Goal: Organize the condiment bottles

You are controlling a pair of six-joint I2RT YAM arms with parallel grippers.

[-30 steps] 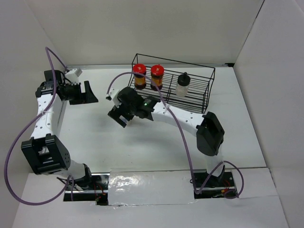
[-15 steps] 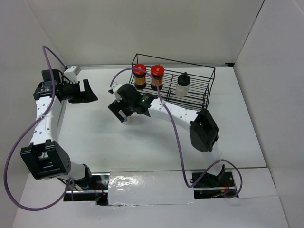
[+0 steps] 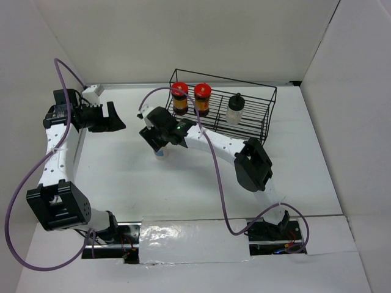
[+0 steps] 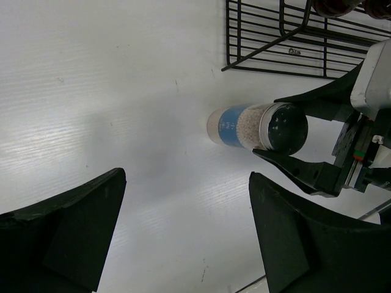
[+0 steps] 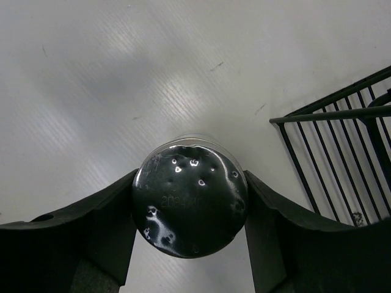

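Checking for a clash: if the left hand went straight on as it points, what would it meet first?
Probably the blue-labelled jar, gripped by the right hand; depth is unclear.

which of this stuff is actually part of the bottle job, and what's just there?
Job: left red-capped jar, right red-capped jar, whitish black-capped bottle, blue-label jar in right gripper.
Just there: wire rack holding the first three, table.

A white worktop lay enclosed by plain white walls: a back wall, a left wall and a right wall. Even light left a soft sheen there.
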